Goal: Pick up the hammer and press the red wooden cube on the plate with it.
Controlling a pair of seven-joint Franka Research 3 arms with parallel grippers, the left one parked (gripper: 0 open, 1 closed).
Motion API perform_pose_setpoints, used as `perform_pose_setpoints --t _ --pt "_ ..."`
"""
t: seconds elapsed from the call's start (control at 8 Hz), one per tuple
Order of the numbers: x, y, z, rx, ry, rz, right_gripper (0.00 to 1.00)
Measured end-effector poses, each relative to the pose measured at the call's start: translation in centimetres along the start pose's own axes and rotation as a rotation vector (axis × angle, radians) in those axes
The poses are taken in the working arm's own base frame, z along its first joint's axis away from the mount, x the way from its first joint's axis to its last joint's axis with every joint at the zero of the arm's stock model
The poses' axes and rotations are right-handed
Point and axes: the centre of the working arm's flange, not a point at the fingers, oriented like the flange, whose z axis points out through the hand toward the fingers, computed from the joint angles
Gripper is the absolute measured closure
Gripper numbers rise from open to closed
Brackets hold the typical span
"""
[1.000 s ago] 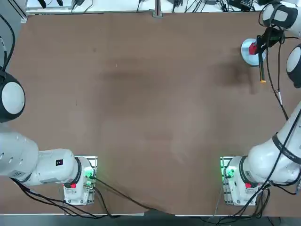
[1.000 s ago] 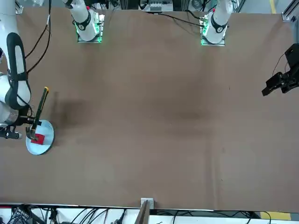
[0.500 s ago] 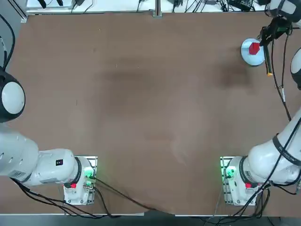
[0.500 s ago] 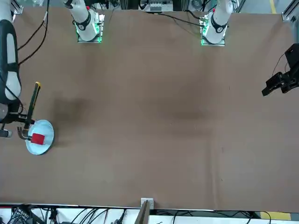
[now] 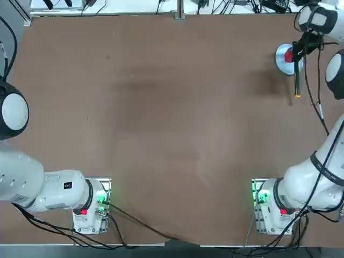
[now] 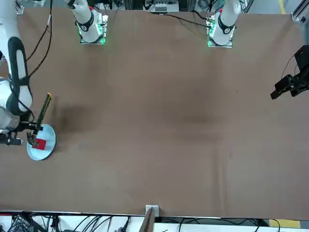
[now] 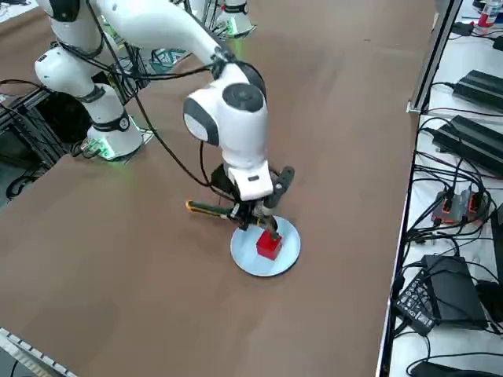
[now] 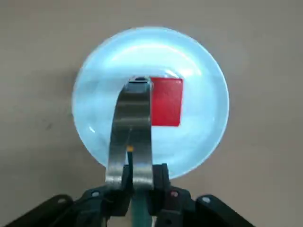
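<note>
Table surface [image 5: 177, 134] brown, matte-looking, broad; faint scuffs and small specks around the middle, soft dark shadow at far right, just left of the hammer [image 6: 44, 110]. Plate [image 7: 247, 255], pale blue-white and round, lies on the table in the far right part, set in from the far edge. Red cube [image 7: 269, 245] sits on the plate, bare plate around it.

Right gripper [image 8: 142, 182] over the near, right side of the plate, fingers together, clamped on the hammer. Metal head is over the plate, right at the cube, overlapping one side of it in the wrist view; contact with the cube: can't tell. Dark handle slants up off the table, orange-yellow butt toward the near side, raised.

Right arm [image 7: 228, 102] reaches in from the near right; its base mount [image 5: 262, 198] at the near edge shows a green glow and a red part. Black cables hang along the arm, more run over the near edge.

Room: white bench [image 7: 471, 349] past the far edge, loaded with tangled black cables [image 7: 452, 236], black boxes [image 7: 479, 90] and a keypad-like device [image 7: 416, 302]. Metal upright [image 6: 148, 222] at the middle of the far edge. Yellow strip [image 6: 285, 224] at far left, beyond the table.
</note>
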Motion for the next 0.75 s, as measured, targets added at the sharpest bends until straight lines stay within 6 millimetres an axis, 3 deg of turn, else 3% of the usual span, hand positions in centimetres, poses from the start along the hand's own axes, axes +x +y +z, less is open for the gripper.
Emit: perform_pose_setpoints --t 0.25,0.38,0.5,0.62,0.75 --pt "0.5 -3.3 -6.1 0.011 0.027 -0.052 0.79" --pt "0.2 -6.4 -9.5 0.023 0.028 -0.083 0.79" --pt "-0.2 -10.7 -11.4 0.040 0.016 -0.089 0.79" --pt "-0.3 -16.1 -11.7 0.078 0.007 -0.079 0.79" --pt "-0.7 -21.9 -10.6 0.129 -0.003 -0.077 0.79"
